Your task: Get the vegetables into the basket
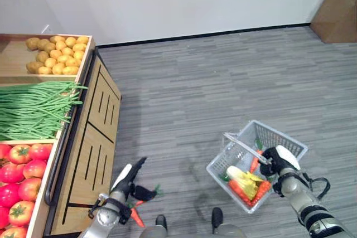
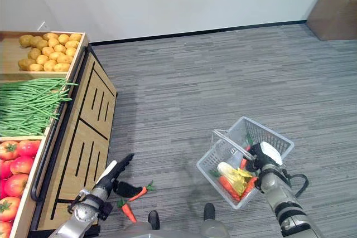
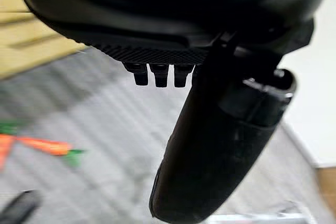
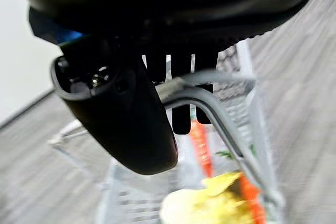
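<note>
We log the right robot hand (image 1: pixel 277 161) curled round the handle of the basket (image 1: pixel 279 135) at four o'clock, left robot hand (image 2: pixel 114 175) spread above floor carrots (image 2: pixel 135 194) at seven o'clock: basket release pending, next an opening of the right hand.

A shop: wooden produce stand (image 1: pixel 89 137) displaying tomatoes (image 1: pixel 22 171), beans (image 1: pixel 33 110), potatoes (image 1: pixel 56 54).

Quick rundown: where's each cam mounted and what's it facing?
Left eye, head: down at the floor, basket, stall; both arms show.
Right eye, head: same scene, slightly offset.
Left wrist: along the open left hand toward carrots on the floor.
Right wrist: along the right hand, curled round the basket handle.
Both wrist views share the grey floor.
</note>
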Tool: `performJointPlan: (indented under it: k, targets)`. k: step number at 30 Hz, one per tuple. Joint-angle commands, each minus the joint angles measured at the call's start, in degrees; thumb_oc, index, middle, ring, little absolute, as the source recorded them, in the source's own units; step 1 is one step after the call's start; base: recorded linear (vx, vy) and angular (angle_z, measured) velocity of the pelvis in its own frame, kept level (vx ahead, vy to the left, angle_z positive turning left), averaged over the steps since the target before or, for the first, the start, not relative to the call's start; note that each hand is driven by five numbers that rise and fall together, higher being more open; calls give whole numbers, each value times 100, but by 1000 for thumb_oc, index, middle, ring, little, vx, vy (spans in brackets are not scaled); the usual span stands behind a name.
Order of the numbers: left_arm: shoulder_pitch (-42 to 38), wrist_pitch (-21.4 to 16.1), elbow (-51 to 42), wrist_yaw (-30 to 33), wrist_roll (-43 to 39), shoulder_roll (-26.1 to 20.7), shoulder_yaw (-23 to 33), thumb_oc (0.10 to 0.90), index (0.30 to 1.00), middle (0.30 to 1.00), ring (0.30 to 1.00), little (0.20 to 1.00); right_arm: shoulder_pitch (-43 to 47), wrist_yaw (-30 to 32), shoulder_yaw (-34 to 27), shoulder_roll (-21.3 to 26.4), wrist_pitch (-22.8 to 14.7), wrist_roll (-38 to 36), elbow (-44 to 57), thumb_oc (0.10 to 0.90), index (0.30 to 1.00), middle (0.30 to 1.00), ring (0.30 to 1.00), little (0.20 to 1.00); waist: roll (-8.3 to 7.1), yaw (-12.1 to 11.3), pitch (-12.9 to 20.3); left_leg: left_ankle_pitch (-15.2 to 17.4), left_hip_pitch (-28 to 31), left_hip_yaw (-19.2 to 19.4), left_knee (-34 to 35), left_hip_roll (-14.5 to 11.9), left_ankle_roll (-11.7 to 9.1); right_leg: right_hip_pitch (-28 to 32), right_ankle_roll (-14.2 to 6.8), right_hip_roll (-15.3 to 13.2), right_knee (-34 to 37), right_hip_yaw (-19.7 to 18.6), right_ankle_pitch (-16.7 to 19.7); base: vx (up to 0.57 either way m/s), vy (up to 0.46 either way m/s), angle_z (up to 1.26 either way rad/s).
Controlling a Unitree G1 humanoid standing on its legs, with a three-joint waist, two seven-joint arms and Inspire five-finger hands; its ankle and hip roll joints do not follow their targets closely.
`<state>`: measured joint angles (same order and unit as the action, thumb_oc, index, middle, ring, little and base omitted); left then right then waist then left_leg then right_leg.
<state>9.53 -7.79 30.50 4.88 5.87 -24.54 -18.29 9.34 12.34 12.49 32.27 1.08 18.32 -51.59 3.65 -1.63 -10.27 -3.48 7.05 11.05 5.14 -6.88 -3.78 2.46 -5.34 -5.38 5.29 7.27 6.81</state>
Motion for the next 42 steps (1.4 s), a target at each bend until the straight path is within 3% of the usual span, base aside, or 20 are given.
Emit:
performJointPlan:
  k: [1, 7, 13, 17, 20, 21, 22, 23, 24, 29, 42]
  targets:
    - [-446, -208, 468, 156, 558, -39, 78, 900, 1000, 1000, 1000, 1000, 613, 583, -325, 208, -304, -112, -208, 400, 300, 300, 300, 300, -434, -57, 315, -32, -337, -98, -14, -61, -236, 201, -436, -437, -29, 431, -268, -23, -27, 5]
    - [-667, -119, 1601, 490, 1325, 68, -178, 900, 1000, 1000, 1000, 1000, 936, 806, -558, 248, -317, -631, -1121, 400, 300, 300, 300, 300, -354, -49, 229, -71, -423, -65, -14, -87, -265, 72, -425, -398, -29, 394, -263, -9, -16, 0]
    - [-726, 120, 2776, 587, 1446, 463, -130, 900, 1000, 1000, 1000, 1000, 1118, 834, -651, 335, -356, -985, -1519, 400, 300, 300, 300, 300, -281, -43, 170, -108, -509, -30, -14, -116, -286, -56, -400, -372, -29, 331, -249, -5, -15, -6]
    - [-717, 204, 3077, 607, 1335, 598, 12, 900, 1000, 1000, 1000, 1000, 1088, 790, -700, 277, -389, -1120, -1584, 400, 300, 300, 300, 300, -273, -41, 157, -111, -519, -20, -14, -119, -287, -80, -394, -360, -29, 321, -250, 0, -4, -1]
    - [-676, 310, 3529, 570, 717, 875, 464, 900, 1000, 1000, 1000, 1000, 973, 680, -704, 142, -373, -1203, -1709, 400, 300, 300, 300, 300, -267, -50, 139, -124, -538, -18, -14, -139, -287, -101, -371, -340, -29, 329, -254, 0, 0, 0]
    - [-664, 329, 3590, 550, 596, 921, 525, 900, 1000, 1000, 1000, 1000, 970, 664, -697, 123, -360, -1196, -1708, 451, 371, 371, 371, 371, -268, -55, 134, -130, -547, -22, -14, -145, -290, -105, -369, -342, -29, 333, -253, 0, 0, 0]
    - [-653, 329, 3593, 558, 531, 944, 574, 900, 1000, 1000, 1000, 1000, 955, 643, -690, 102, -354, -1198, -1717, 451, 371, 371, 371, 371, -269, -61, 127, -136, -551, -25, -14, -147, -290, -111, -364, -334, -29, 331, -254, 0, 0, 0]
    - [-654, 344, 3628, 573, 448, 973, 625, 900, 1000, 1000, 1000, 1000, 950, 637, -681, 88, -346, -1200, -1738, 620, 607, 607, 607, 607, -269, -65, 120, -138, -555, -27, -14, -149, -291, -116, -361, -331, -29, 332, -254, 0, 0, 0]
    - [-652, 359, 3655, 588, 375, 1002, 662, 900, 1000, 1000, 1000, 1000, 944, 624, -670, 82, -337, -1188, -1781, 900, 1000, 1000, 1000, 1000, -266, -67, 112, -139, -559, -31, -14, -147, -292, -120, -360, -331, -29, 335, -256, 0, 0, 0]
    - [-719, 457, 3951, 564, -29, 1139, 867, 900, 1000, 1000, 1000, 1000, 960, 518, -600, 47, -281, -1148, -1984, 900, 1000, 1000, 1000, 1000, -270, -63, 82, -141, -567, -27, -14, -149, -297, -130, -355, -328, -29, 344, -254, 0, 0, 0]
    - [-682, 478, 4088, 486, -144, 1266, 1005, 900, 1000, 1000, 1000, 1000, 272, 263, -477, -168, -282, -802, -2143, 900, 1000, 1000, 1000, 1000, -353, -18, 154, -40, -380, 4, -14, -145, -276, 29, -351, -307, -29, 345, -308, 10, 0, 0]
